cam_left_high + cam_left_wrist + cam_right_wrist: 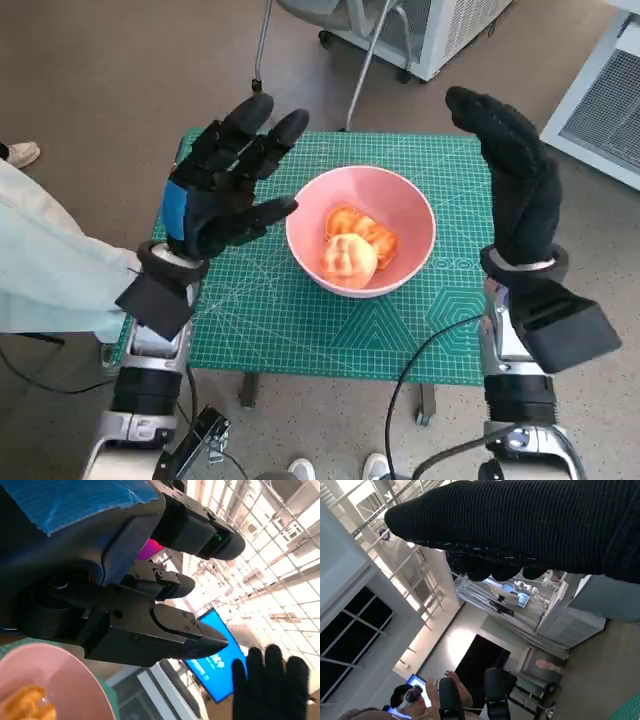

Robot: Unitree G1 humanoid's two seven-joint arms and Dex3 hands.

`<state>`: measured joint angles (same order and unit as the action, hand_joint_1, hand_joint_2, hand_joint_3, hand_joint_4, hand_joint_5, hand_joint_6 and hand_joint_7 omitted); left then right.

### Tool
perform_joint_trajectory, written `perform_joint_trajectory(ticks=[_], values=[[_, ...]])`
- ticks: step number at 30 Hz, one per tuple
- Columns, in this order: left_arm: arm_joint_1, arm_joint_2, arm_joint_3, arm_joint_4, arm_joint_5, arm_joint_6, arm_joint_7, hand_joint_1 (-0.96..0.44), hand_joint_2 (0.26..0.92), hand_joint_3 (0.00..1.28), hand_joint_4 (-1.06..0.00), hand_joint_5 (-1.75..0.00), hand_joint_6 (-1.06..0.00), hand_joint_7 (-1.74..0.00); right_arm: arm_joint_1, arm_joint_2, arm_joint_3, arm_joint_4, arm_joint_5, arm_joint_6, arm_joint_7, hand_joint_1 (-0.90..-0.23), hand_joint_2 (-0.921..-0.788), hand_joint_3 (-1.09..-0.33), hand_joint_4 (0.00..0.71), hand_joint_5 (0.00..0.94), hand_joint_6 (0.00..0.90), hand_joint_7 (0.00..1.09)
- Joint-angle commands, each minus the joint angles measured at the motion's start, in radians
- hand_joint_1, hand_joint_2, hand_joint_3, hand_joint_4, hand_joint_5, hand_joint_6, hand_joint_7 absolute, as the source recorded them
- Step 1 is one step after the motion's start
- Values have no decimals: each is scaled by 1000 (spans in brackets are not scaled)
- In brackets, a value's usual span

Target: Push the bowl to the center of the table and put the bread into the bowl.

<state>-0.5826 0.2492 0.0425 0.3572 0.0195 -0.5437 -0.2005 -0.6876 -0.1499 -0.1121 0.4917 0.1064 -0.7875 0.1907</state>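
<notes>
Bread sits inside the pink bowl, and the bowl rests near the middle of the counter, between my two robot hands. I judge the task as good as done.

What could go wrong from here: the left robot hand hovers just beside the bowl's rim, its lowest finger pointing at it. If I sweep that hand toward the right one, or drop it carelessly, I could knock the bowl off centre or tip the bread out. The right robot hand is a little further off, so its risk looks smaller, though a cable hanging from its arm could snag as I pull back.

Pose: both forearms rise from below, both robot hands lifted above the counter. The left one is open, fingers spread and reaching forward, holding nothing. The right one stands upright, fingers straight and together, palm apparently toward the bowl, also empty. A person's pale sleeve lies outside the left arm.
</notes>
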Motion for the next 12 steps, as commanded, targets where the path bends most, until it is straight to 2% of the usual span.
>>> perform_joint_trajectory(ticks=[1,12], values=[[14,-6,-2,-23,-15,8,-7,-82,921,58,-467,0,-506,-94,5,-5,4,17,-15,17,-3,-586,-921,-693,431,19,96,829],[10,-22,0,-3,-2,-17,9,-81,921,63,-482,-9,-497,-105,7,-12,4,14,5,29,13,-579,-921,-697,416,10,92,821]])
